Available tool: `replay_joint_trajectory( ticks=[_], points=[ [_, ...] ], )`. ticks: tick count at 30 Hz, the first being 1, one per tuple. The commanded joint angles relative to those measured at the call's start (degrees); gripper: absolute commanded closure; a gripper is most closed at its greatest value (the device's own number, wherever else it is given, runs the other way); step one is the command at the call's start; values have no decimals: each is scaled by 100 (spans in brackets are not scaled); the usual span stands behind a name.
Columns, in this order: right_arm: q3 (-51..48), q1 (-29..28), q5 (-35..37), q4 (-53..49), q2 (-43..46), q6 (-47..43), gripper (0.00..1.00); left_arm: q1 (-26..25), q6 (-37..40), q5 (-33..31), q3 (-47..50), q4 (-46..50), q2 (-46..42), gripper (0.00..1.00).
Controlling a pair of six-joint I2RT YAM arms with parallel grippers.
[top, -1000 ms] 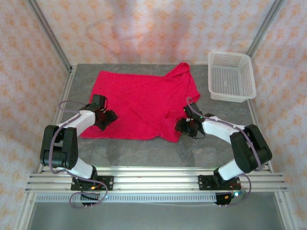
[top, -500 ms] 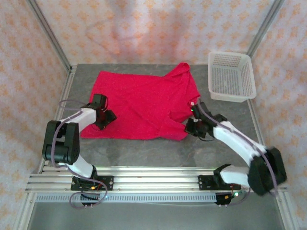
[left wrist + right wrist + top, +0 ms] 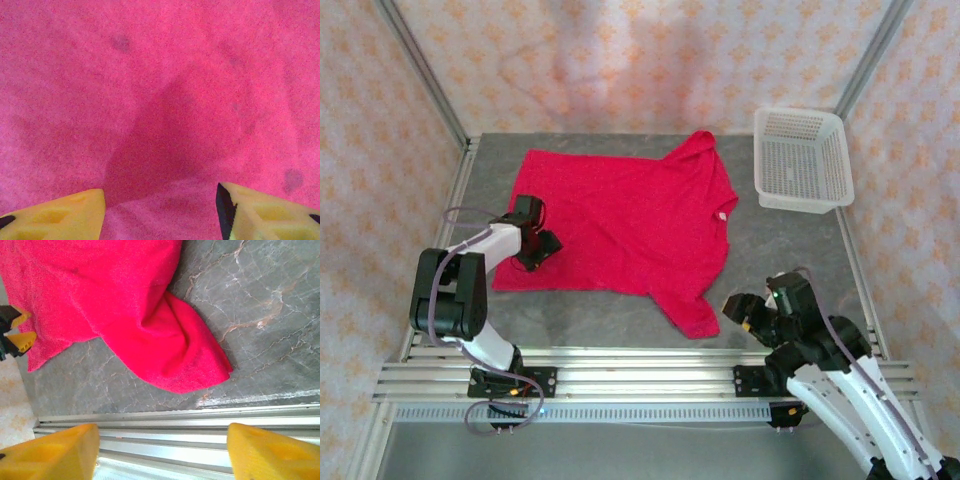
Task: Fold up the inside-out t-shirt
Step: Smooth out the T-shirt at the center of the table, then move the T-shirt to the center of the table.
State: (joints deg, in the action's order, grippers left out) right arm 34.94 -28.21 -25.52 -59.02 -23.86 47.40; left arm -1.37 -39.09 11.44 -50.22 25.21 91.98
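Observation:
The inside-out t-shirt (image 3: 620, 220) lies spread flat on the grey table, crimson red, with a small white tag (image 3: 720, 213) near its right side. One pointed flap (image 3: 692, 312) reaches toward the front edge and also appears in the right wrist view as a flap (image 3: 175, 355). My left gripper (image 3: 536, 246) rests on the shirt's left edge. Its yellow fingers (image 3: 60, 215) stand apart, open, with red fabric (image 3: 160, 125) beneath and a low ridge of cloth between them. My right gripper (image 3: 745, 312) hovers open beside the flap, off the shirt, nothing between its fingers (image 3: 275, 450).
A white mesh basket (image 3: 802, 158) stands at the back right corner. Bare grey marble table (image 3: 780, 240) lies right of the shirt. An aluminium rail (image 3: 640, 365) runs along the near edge, close to the right gripper (image 3: 162, 452). Patterned curtain walls enclose the cell.
The right gripper pulled the shirt's lower right flap toward the front, let go and drew back to the near right. The shirt now lies flatter. The left arm has barely moved.

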Motion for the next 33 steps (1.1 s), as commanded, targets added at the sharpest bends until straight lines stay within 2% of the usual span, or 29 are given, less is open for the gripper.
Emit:
replay_joint_trajectory(
  ticks=[1,2,5,7,10,15,20,23,27,30,33],
  points=[
    [53,-20,302,791,-730,126,42,22,76,-204,-196,389,-283,38],
    [133,-18,396,1153,-1167,24,51,22,86,-189,-231,426,-318,38],
    [317,-23,659,2343,-2571,-208,68,22,129,-93,-319,515,-412,38],
    [438,-18,662,3117,-3505,-325,69,22,160,-17,-355,537,-449,38],
    [877,63,946,3597,-4874,-604,65,22,213,60,-366,522,-415,38],
    [1612,660,1314,3800,-6648,-960,66,27,246,78,-452,309,38,38],
    [2817,1305,1386,3560,-8357,-1236,67,31,423,-209,-991,94,987,38],
    [3700,1462,1646,3216,-9027,-1480,67,31,514,-274,-1346,-87,1462,38],
    [4672,1562,1989,2624,-9436,-1817,67,23,529,-147,-1601,-265,1709,38],
    [4903,1557,1899,2336,-9190,-2024,62,-27,547,-57,-1598,-186,1595,38],
    [4628,1357,1810,2177,-8419,-2203,60,-73,543,-46,-1451,-7,1137,38]
  ],
)
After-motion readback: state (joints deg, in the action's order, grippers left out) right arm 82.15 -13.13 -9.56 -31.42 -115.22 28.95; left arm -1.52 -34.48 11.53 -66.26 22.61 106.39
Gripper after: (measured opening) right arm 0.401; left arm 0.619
